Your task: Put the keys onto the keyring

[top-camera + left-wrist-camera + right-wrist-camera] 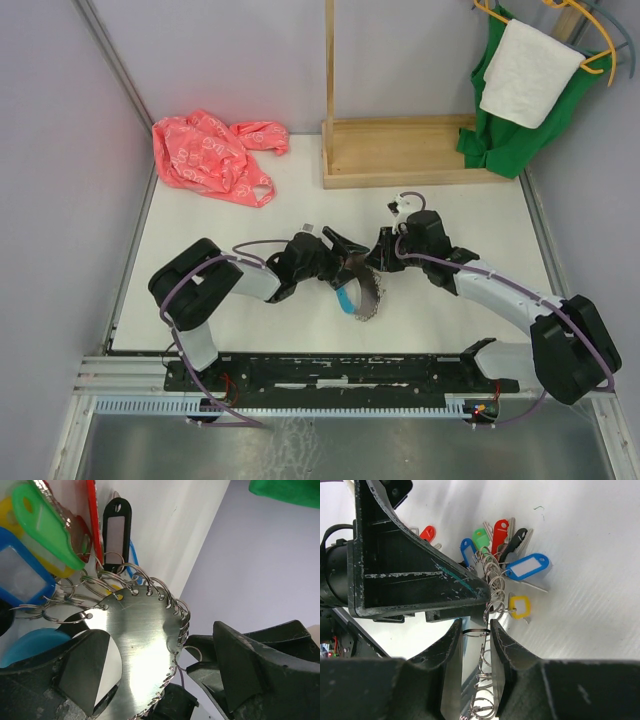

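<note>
Driving this one remotely, here's where I'm at. The right gripper [476, 628] is pinched down on the rim of the keyring [135, 630], fingers nearly together, with the metal edge and its row of small split rings [495, 582] running up between them. It looks to be holding the ring on edge near the middle of the table [450, 220], light-blue part on the left arm's side. The left gripper [160, 642] is wide open, 1 finger on either side of the shiny plate, and I can't see either pad touching it. The keys [501, 532] fan out from the rim onto the table: red, green, blue, black and yellow tags, on split rings that look threaded through the holes along the edge.

My read: we're late in the threading step and most of the bunch is on. I can spot a loose red-tagged key in the right wrist view, so next I'd back the left arm off for a cleaner look. That key needs a pinch on the tag and a careful line-up, with the right gripper steady so the ring doesn't twist.
</note>
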